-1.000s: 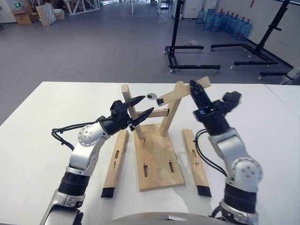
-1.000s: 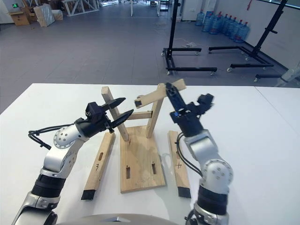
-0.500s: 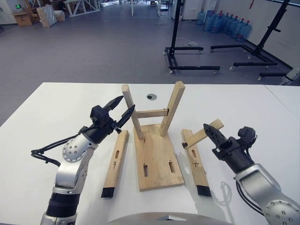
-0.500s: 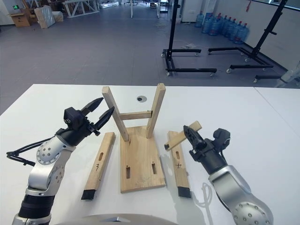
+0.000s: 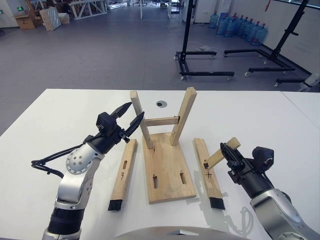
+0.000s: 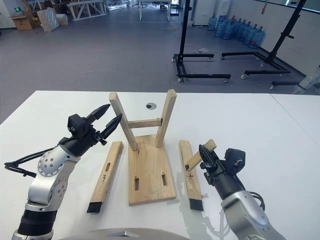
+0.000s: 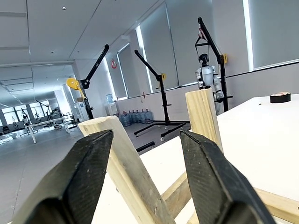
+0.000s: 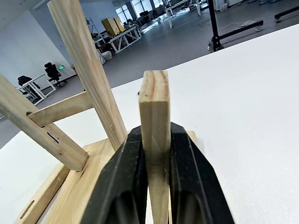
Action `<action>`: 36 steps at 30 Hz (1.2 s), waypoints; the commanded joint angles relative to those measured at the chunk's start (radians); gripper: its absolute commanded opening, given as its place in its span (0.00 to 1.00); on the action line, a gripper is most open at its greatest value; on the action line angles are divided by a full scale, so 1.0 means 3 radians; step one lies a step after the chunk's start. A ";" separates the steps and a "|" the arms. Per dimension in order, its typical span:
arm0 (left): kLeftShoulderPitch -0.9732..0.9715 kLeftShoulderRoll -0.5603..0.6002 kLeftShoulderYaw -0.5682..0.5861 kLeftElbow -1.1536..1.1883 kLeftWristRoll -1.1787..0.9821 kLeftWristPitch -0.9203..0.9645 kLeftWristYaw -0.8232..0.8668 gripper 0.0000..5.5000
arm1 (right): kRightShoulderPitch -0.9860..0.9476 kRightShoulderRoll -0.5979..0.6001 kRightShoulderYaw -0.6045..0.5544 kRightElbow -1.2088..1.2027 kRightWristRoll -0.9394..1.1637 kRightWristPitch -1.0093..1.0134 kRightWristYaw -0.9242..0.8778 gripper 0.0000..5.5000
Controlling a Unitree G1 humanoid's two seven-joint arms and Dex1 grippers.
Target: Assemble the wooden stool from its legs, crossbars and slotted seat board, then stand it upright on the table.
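Note:
The slotted seat board lies flat on the white table. Two legs stand tilted in its far slots, joined by a crossbar. Two more legs lie flat, one on each side of the board. My left gripper is open just left of the left standing leg, not touching it. My right gripper is shut on a short loose crossbar, held low and slanted over the right lying leg.
A small round hole sits in the table behind the stool parts. The table runs on to the right past my right arm. Black stands and water bottles are on the floor far behind.
My right gripper has come down from the top of the standing legs with the crossbar, ending low beside the right lying leg. My left gripper drew back left off the left standing leg.

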 commanded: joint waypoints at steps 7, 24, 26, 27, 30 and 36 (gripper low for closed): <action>-0.0087 0.0015 -0.0088 0.0138 0.0080 -0.0011 -0.0040 0.48 | 0.0168 0.0060 -0.0101 -0.0105 -0.0135 -0.0076 0.0011 0.07; -0.0258 -0.0006 -0.0147 0.0355 0.0159 -0.0136 -0.0080 0.48 | -0.0623 0.0217 0.0147 0.0858 -0.0722 -0.0342 0.0255 0.07; -0.0258 -0.0002 -0.0145 0.0358 0.0157 -0.0141 -0.0083 0.48 | -0.0931 0.0272 0.0236 0.1103 -0.0849 -0.0322 0.0218 0.07; -0.0255 -0.0001 -0.0144 0.0357 0.0159 -0.0142 -0.0082 0.48 | -0.0990 0.0291 0.0248 0.1133 -0.0882 -0.0312 0.0208 0.07; -0.0265 -0.0002 -0.0143 0.0370 0.0161 -0.0148 -0.0087 0.48 | -0.1059 0.0341 0.0256 0.1160 -0.0956 -0.0302 0.0204 0.07; -0.0283 0.0013 -0.0131 0.0393 0.0156 -0.0158 -0.0115 0.48 | -0.1060 0.0415 0.0260 0.1140 -0.1058 -0.0335 0.0219 0.07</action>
